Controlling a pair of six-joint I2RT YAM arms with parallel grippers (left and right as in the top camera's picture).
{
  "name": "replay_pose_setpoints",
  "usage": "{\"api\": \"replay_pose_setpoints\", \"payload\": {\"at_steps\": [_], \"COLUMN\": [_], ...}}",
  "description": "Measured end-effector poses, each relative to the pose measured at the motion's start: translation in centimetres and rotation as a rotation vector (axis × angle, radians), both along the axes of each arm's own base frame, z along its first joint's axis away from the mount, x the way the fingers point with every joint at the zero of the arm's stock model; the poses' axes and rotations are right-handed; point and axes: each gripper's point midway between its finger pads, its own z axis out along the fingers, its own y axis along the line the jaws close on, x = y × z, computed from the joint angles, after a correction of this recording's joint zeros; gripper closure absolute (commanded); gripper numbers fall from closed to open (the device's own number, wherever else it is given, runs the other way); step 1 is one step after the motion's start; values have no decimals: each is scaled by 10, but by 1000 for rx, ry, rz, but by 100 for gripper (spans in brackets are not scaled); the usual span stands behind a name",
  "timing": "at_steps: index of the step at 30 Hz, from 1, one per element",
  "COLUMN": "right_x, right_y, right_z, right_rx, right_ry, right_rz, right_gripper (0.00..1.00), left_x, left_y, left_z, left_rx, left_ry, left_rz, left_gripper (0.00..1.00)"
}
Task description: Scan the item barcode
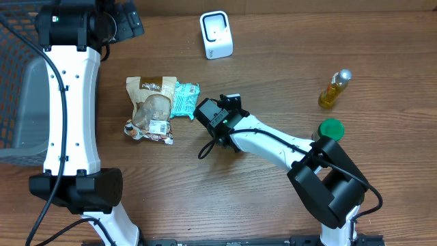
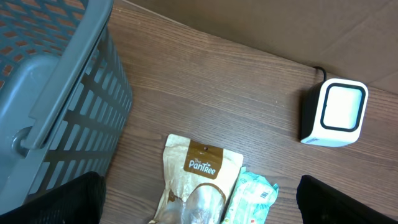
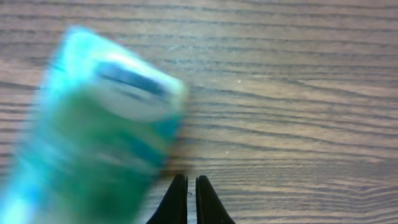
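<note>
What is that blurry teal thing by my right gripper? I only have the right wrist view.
Observer: A teal snack packet, close by the shut right gripper.
Operator: Where is the scanner?
Observer: The white scanner stands at the far side of the table, beyond the packet.
Operator: And the left arm?
Observer: The left gripper is open and empty, near a grey basket.
</note>
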Motion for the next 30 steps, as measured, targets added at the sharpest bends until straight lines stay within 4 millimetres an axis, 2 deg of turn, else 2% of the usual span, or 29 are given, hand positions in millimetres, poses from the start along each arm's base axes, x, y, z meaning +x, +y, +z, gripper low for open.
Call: {"api": "replay_pose_setpoints", "payload": {"at_steps": [2, 6, 8, 9, 10, 14, 16, 18, 20, 21, 23, 26, 30], "right_x": [1, 2, 3, 3, 4, 5, 5, 3, 3, 4, 9, 20, 29], "right_y": [-1, -2, -2, -1, -1, 1, 1, -3, -9, -12, -18, -14, 7], "right_z": [1, 1, 2, 2, 2, 2, 2, 1, 0, 0, 1, 2, 4], "right_rx": [-6, -12, -9, -10, -7, 2, 8, 8, 18, 29, 65, 189, 374], "right_ry": [-7, -12, -18, -20, -22, -27, -28, -22, -12, -12, -9, 14, 86], "right_rz": [-2, -1, -6, -3, -2, -5, -16, -40, -93, -120, -178, -226, -186], "right_gripper": [96, 87, 68, 62, 60, 62, 68, 81, 83, 80, 65, 64, 65], "left_x": [0, 0, 0, 0, 0, 0, 0, 0, 0, 0, 0, 0, 0], "left_y": [0, 0, 0, 0, 0, 0, 0, 0, 0, 0, 0, 0, 0], "left_z": [0, 0, 0, 0, 0, 0, 0, 0, 0, 0, 0, 0, 0], "left_rx": [0, 0, 0, 1, 0, 0, 0, 0, 0, 0, 0, 0, 0], "left_ry": [0, 0, 0, 0, 0, 0, 0, 0, 0, 0, 0, 0, 0], "left_rz": [0, 0, 0, 0, 0, 0, 0, 0, 0, 0, 0, 0, 0], "left_gripper": [0, 0, 0, 0, 1, 1, 0, 1, 0, 1, 1, 0, 0]}}
